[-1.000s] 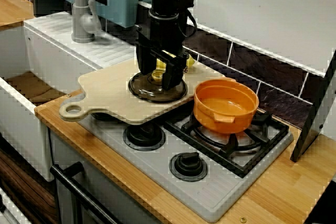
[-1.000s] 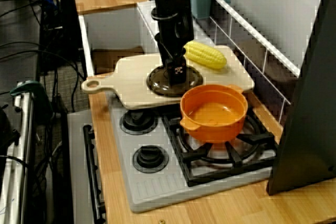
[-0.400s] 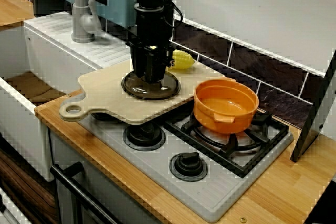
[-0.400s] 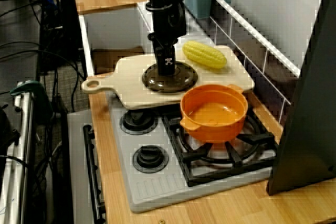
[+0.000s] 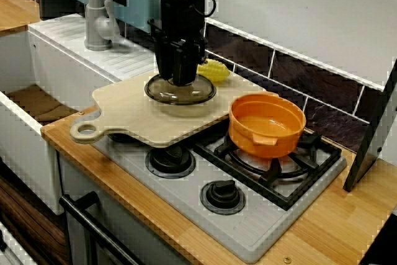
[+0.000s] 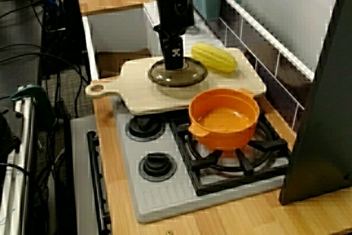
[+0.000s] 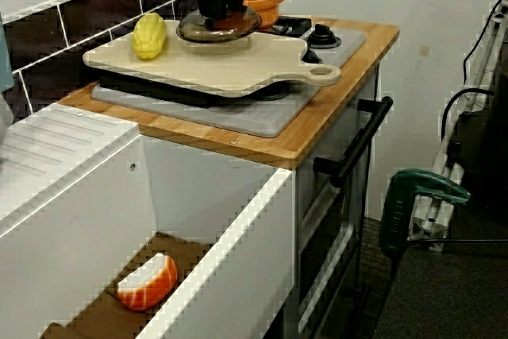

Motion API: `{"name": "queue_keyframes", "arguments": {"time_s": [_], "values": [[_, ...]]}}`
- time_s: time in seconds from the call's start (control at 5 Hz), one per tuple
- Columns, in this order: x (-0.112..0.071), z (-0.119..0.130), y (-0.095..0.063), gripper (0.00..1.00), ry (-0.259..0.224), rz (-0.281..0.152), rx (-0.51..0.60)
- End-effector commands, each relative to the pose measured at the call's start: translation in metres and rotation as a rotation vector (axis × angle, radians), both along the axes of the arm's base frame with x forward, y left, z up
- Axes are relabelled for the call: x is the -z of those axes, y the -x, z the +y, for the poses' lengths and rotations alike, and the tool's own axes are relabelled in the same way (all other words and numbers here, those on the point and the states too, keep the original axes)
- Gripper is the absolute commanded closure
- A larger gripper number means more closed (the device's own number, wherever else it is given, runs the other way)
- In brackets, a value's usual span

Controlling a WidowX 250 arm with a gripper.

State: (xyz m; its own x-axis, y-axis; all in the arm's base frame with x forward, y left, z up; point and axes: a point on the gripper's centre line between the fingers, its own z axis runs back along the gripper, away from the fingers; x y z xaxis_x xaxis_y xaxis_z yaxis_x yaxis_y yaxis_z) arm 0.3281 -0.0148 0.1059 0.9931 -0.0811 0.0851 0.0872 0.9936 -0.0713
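One second ago the lid (image 5: pixel 197 94) lay flat on the cutting board (image 5: pixel 124 113); now it hangs level just above the board, a shadow beneath it. The gripper (image 5: pixel 181 79) is clamped narrow on it, probably at the knob, which is hidden. The lid is round, dark glass, beside the corn (image 5: pixel 214 71) and near the orange pot (image 5: pixel 267 125).

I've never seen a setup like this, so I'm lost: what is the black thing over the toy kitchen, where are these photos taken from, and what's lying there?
That is a robot arm; the gripper at its end is shut on the top of a glass lid, seemingly just above the wooden cutting board. One camera looks from the stove's front, one from its far end, one from the sink's side. A corn cob lies on the board; an orange pot stands on a burner.
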Motion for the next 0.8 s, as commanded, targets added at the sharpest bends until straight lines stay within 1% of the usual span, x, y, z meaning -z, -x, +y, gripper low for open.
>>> {"name": "queue_keyframes", "arguments": {"time_s": [0.0, 0.2, 0.4, 0.6], "values": [[-0.046, -0.016, -0.010, 1.00, -0.006, -0.116, 0.016], [-0.051, -0.031, -0.011, 1.00, -0.021, -0.122, 0.035], [-0.059, -0.041, -0.018, 1.00, -0.026, -0.129, 0.075], [-0.074, -0.082, -0.018, 1.00, -0.041, -0.153, 0.092]]}}
